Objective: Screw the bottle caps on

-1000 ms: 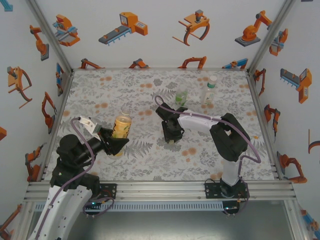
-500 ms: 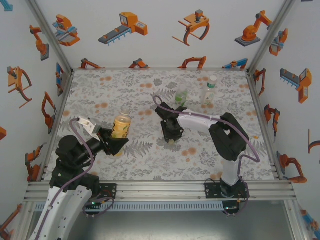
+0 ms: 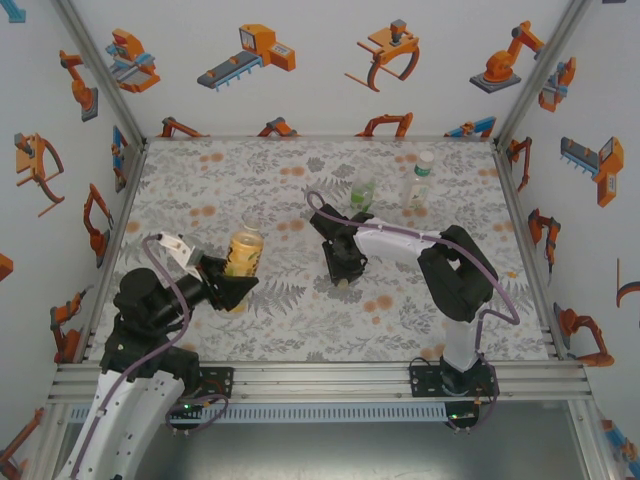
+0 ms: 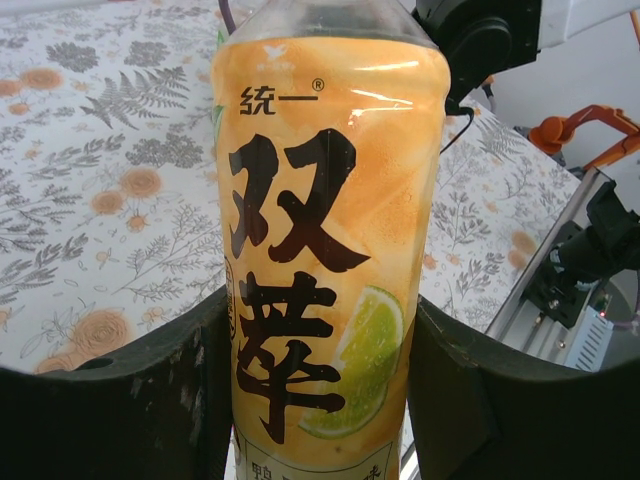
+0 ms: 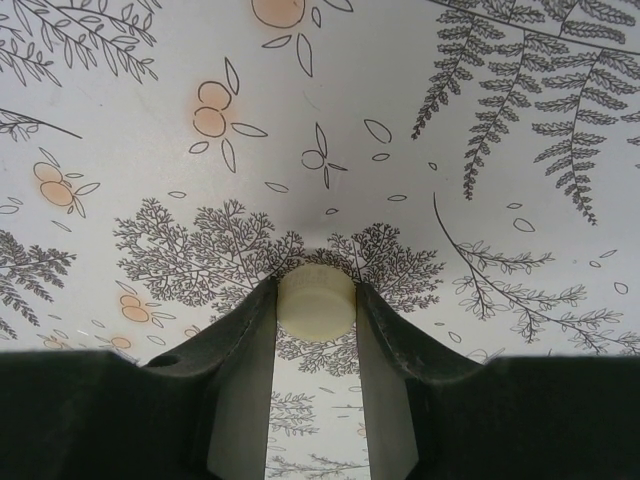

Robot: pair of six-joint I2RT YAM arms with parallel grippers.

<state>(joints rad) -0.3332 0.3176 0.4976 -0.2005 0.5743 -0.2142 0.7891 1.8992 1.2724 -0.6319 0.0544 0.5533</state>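
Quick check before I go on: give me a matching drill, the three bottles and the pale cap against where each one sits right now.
Things:
1. amber bottle
2. green bottle
3. clear bottle
4. pale cap

Places:
A. between the fingers of the right gripper
B. standing free at the far side, rightmost
C. clamped in the left gripper
D. standing free at the far side, just left of its neighbour

Pairs: 1-C, 2-D, 3-B, 4-A.
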